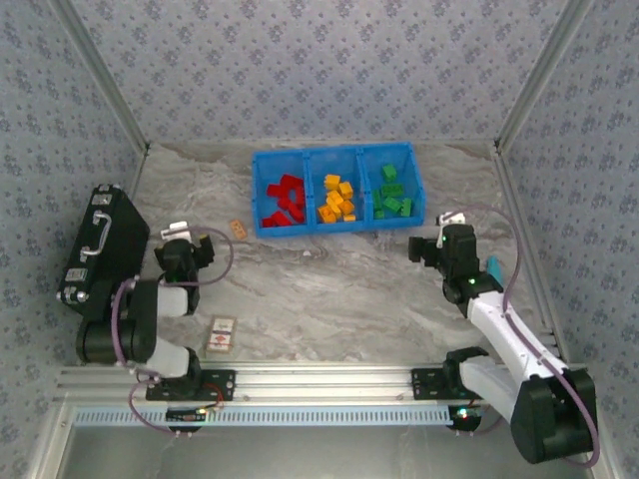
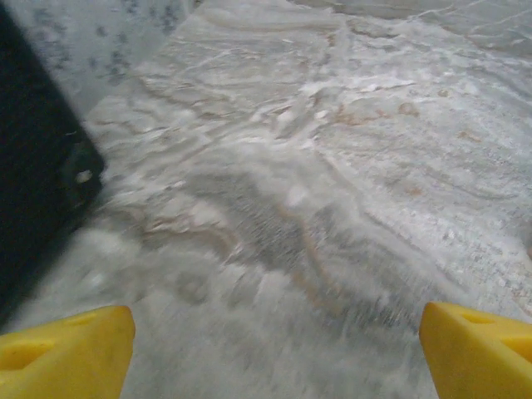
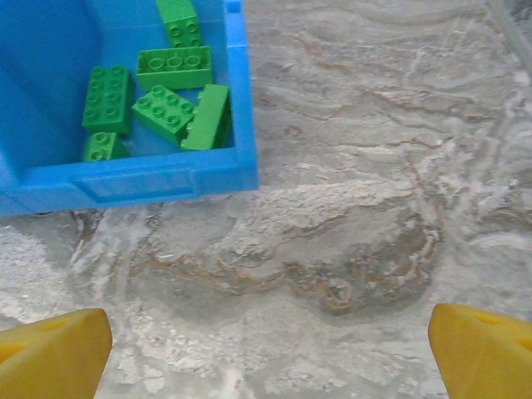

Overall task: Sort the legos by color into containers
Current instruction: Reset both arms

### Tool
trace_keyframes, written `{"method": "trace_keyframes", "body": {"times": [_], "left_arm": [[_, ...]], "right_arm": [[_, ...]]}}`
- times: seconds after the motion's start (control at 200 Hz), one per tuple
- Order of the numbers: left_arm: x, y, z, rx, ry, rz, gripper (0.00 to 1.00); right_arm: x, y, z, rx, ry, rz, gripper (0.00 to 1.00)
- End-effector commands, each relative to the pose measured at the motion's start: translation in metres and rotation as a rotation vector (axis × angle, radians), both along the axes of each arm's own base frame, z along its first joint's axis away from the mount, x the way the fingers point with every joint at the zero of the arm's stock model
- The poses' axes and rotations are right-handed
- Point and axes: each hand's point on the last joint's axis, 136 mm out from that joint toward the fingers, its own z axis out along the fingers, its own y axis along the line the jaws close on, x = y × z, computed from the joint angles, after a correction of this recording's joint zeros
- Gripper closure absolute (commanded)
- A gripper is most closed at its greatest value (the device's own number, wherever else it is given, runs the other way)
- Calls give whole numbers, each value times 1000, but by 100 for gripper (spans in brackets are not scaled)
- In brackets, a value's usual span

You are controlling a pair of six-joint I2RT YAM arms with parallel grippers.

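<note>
Toward the upper centre of the top view, the containers (image 1: 300, 154) stand on the tabletop (image 1: 329, 289) as one blue bin of three adjoining compartments.

- Left compartment: red legos (image 1: 285, 200), loosely heaped.
- Middle compartment: orange-yellow legos (image 1: 337, 200), loosely heaped.
- Right compartment: green legos (image 1: 391, 197).

At the upper left of the right wrist view, the bin's near corner (image 3: 141, 179) shows six green legos (image 3: 166, 100). One of them lies on its side against the right-hand wall.

The right gripper (image 1: 436, 239) sits just below the bin's lower right corner, apart from it. Its jaws are wide apart and empty over bare tabletop (image 3: 270, 341).

The left gripper (image 1: 185, 242) is at middle left, well apart from the bin and beside a black case (image 1: 100, 249). Its jaws are likewise spread and empty (image 2: 274, 332), with the case's edge at the left of that frame (image 2: 33, 183).

A tan tile (image 1: 238, 229) lies just left of the bin's lower left corner. A printed card (image 1: 222, 334) lies flat on the tabletop at lower left.
</note>
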Motion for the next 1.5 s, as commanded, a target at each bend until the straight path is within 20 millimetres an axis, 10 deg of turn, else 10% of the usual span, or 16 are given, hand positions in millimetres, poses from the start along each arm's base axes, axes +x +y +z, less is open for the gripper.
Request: {"method": "trace_keyframes", "body": {"times": [0.0, 0.79, 1.495], "left_arm": [[24, -15, 24, 6, -58, -73, 2], [31, -17, 22, 0, -43, -97, 0], [31, -17, 22, 0, -44, -95, 0]], "right_arm": [[3, -12, 19, -61, -80, -31, 1], [94, -31, -53, -35, -89, 44, 1], [77, -38, -58, -13, -174, 24, 1]]}}
